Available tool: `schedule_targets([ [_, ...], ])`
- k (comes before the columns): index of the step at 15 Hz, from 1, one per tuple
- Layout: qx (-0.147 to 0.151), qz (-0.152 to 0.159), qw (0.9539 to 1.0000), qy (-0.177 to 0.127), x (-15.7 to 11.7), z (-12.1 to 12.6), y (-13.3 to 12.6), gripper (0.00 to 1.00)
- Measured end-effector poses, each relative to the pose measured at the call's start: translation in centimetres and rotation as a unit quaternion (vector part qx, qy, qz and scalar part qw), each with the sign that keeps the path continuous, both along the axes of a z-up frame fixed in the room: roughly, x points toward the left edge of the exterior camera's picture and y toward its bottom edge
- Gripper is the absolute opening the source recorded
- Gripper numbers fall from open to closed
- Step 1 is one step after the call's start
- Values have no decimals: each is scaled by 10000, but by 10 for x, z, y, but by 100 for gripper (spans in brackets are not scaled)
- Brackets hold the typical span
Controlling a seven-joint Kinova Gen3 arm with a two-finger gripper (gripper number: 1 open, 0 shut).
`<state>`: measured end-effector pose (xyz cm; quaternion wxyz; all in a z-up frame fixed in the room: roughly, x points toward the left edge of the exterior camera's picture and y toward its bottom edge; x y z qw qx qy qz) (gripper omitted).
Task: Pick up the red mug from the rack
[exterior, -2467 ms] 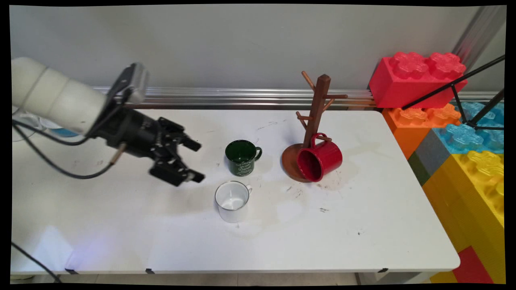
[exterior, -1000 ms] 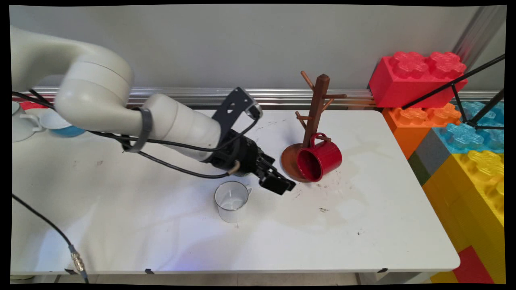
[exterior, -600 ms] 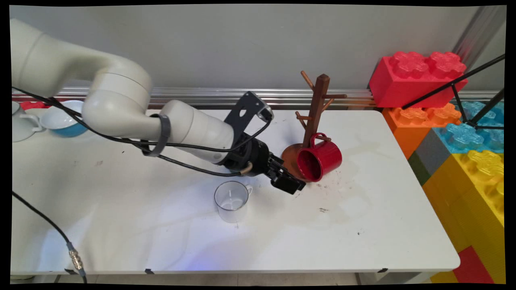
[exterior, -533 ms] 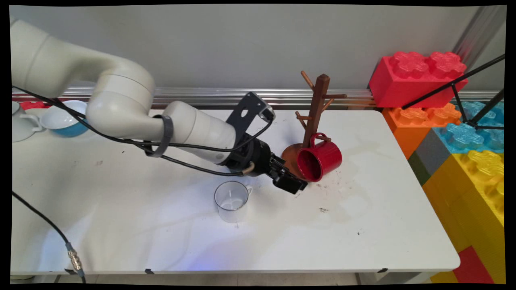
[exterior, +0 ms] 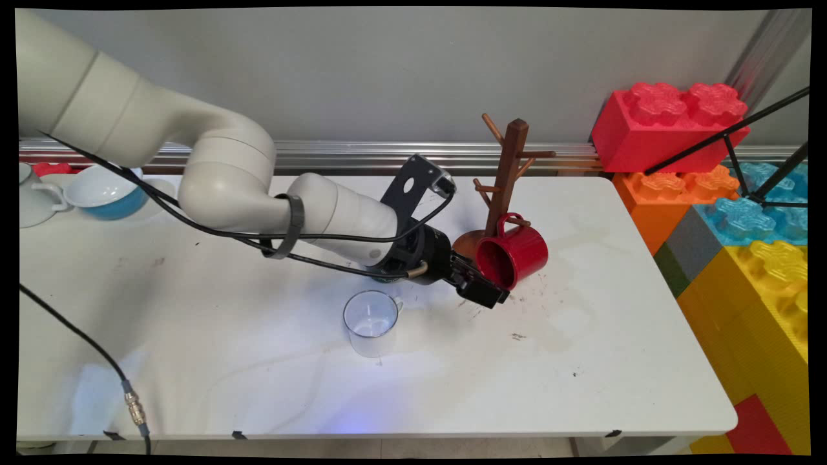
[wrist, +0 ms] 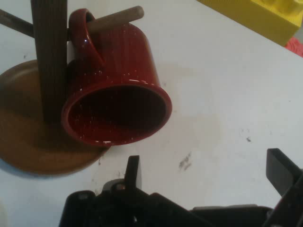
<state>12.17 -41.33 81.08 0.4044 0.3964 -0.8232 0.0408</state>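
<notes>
A white table (exterior: 581, 387) was seen from above, its near and right edges bare, with wide open surface to the right and front. Toy blocks (exterior: 743, 245) were stacked against its right edge. A black gripper (exterior: 486, 287) was reached in low from the left, its jaws spread wide and holding nothing, as the hand view showed with one finger (wrist: 133, 171) at the left and the other at the right edge. Just beyond the fingertips hung a red mug (exterior: 512, 253), glossy enamel, round, tilted with its mouth toward the gripper; its handle was hooked over a peg of a wooden stand (exterior: 507, 171). The inside of the mug looked dark and nothing could be made out in it. The stand had a square brown post, thin round pegs and a flat round base (wrist: 38, 151). A white cup (exterior: 370, 321) stood upright near the gripper's near side, apart from it. At the far left edge a blue bowl (exterior: 106, 194) was set, white inside.
</notes>
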Motion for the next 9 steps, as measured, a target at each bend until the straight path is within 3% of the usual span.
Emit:
schedule_targets([
  [9, 67, 150, 9994, 310, -12, -25, -8, 100],
])
